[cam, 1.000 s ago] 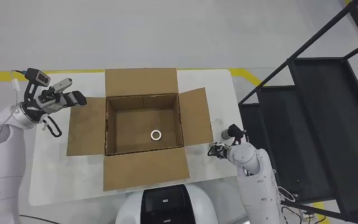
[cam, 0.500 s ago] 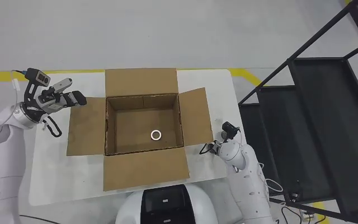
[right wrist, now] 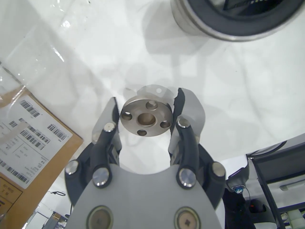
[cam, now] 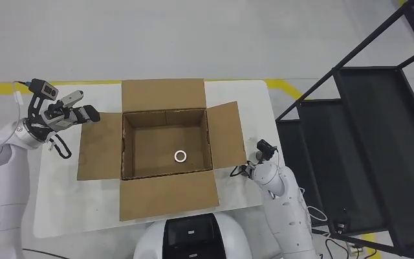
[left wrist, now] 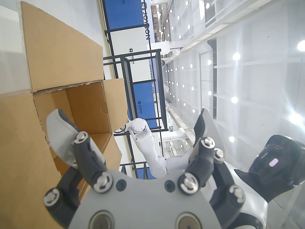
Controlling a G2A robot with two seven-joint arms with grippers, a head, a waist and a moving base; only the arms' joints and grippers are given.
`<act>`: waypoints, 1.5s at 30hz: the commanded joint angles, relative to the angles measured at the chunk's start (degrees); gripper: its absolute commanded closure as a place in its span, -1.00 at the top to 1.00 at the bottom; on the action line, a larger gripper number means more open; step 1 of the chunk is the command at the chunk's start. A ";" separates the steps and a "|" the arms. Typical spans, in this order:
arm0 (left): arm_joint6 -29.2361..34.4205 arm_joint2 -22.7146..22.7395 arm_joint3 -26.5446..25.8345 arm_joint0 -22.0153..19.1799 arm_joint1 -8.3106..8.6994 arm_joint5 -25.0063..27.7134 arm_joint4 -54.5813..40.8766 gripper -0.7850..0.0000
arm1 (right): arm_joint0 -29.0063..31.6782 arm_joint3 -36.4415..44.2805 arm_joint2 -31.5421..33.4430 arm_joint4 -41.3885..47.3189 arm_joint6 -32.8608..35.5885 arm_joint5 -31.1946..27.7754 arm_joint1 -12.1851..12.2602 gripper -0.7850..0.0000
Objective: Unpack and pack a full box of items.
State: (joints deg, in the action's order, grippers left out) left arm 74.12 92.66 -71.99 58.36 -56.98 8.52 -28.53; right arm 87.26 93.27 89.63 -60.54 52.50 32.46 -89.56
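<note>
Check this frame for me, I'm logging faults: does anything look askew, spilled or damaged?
Nothing spilled or askew. The box sits open, one ring inside. The right hand has a metal flange between its open fingers; one finger pad looks ragged at its tip.

On the top camera I get bright, even overhead light. The white table [cam: 58, 207] shows hardly any shadow, and only the box [cam: 162, 94] holds shade, deepest along its inner walls.

On the left wrist feed the ceiling lamps [left wrist: 236, 56] burn out into white spots with haloes. The dark railing [left wrist: 125, 70] bows as it nears the frame edge.

On the right wrist feed the light is soft. The metal cylinder [right wrist: 190, 17] drops a pale grey shadow on the table, the plastic film [right wrist: 64, 22] throws small glints, and the metal disc [right wrist: 145, 119] carries a dull sheen.
</note>
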 commanded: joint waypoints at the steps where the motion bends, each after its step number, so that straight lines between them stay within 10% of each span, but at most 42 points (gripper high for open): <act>1: 0.00 0.00 0.00 0.00 0.00 0.00 0.00 1.00 | 0.43 1.18 0.34 0.42 0.35 0.31 0.11 1.00; 28: 0.00 0.00 0.00 0.00 0.00 0.00 0.00 1.00 | 10.60 34.93 12.26 28.26 -5.05 -9.84 1.52 1.00; 37: 0.00 0.00 0.00 0.00 0.00 0.00 0.00 1.00 | 4.65 40.45 -0.54 23.52 1.97 -19.20 2.80 1.00; 45: 0.00 0.00 0.00 0.00 0.00 0.00 0.00 1.00 | -9.31 27.18 -19.18 13.23 10.37 -14.84 2.85 1.00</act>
State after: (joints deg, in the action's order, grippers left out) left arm 74.12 92.66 -71.99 58.36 -56.98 8.52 -28.53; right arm 79.68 122.50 72.68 -46.45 62.16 17.54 -86.67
